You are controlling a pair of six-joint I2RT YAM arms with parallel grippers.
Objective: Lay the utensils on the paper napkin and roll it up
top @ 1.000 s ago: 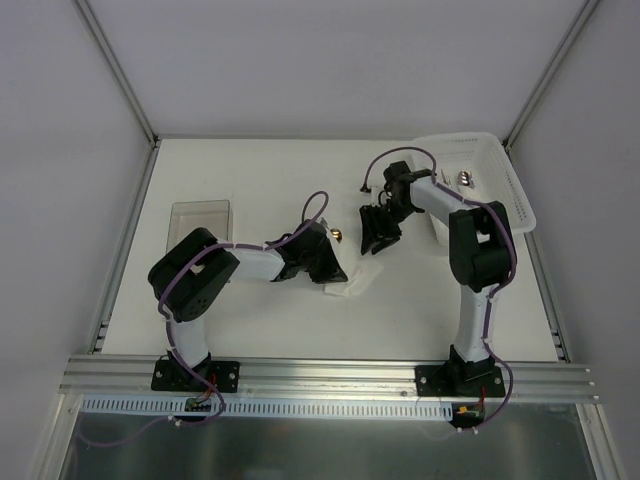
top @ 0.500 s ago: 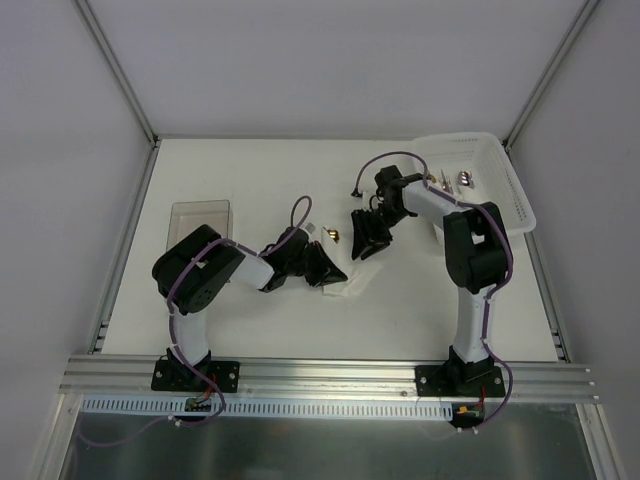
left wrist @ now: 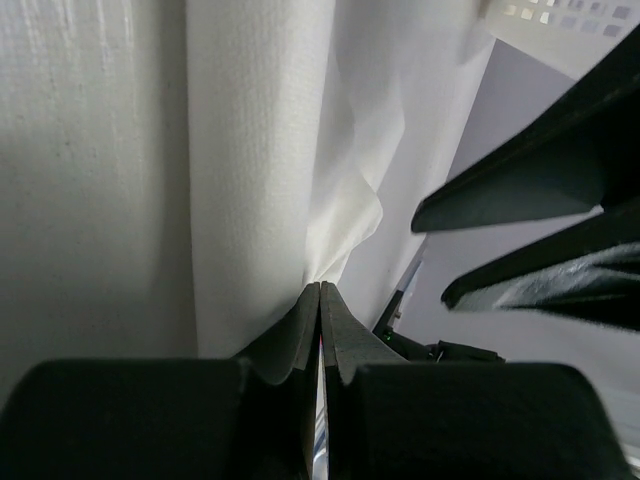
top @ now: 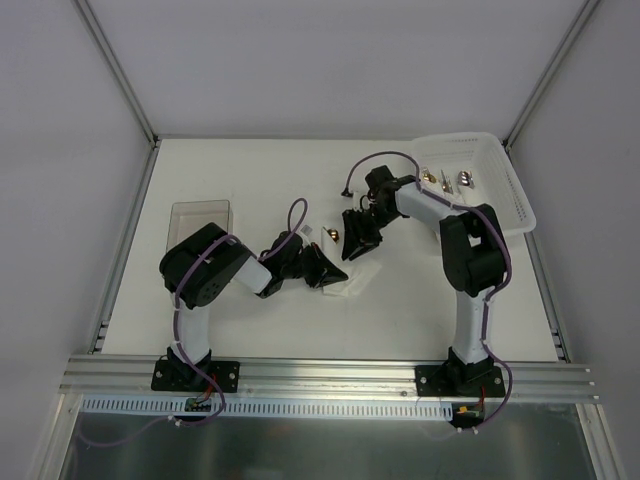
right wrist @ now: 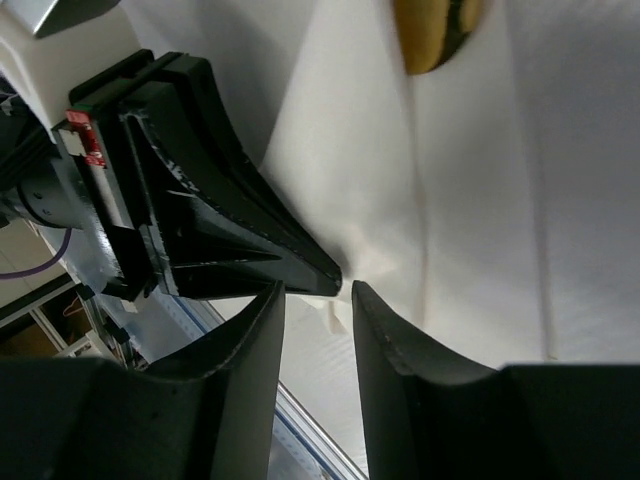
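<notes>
Utensils are split up: one copper-headed piece (top: 334,235) lies on the paper napkin (left wrist: 250,150) near the middle of the table (top: 250,170), and others (top: 447,180) sit in a white basket (top: 522,205) at the far right. Since a second ago, the right gripper (right wrist: 315,300) has moved left, close to the left gripper (left wrist: 320,292). Its jaws have narrowed but are still apart, with the napkin's edge between them. The left gripper has drawn back slightly, its jaws pressed together on a napkin fold. The table is plain white, with a clear plastic tray (top: 200,215) at the left. Pale grey walls on aluminium framing enclose it.
</notes>
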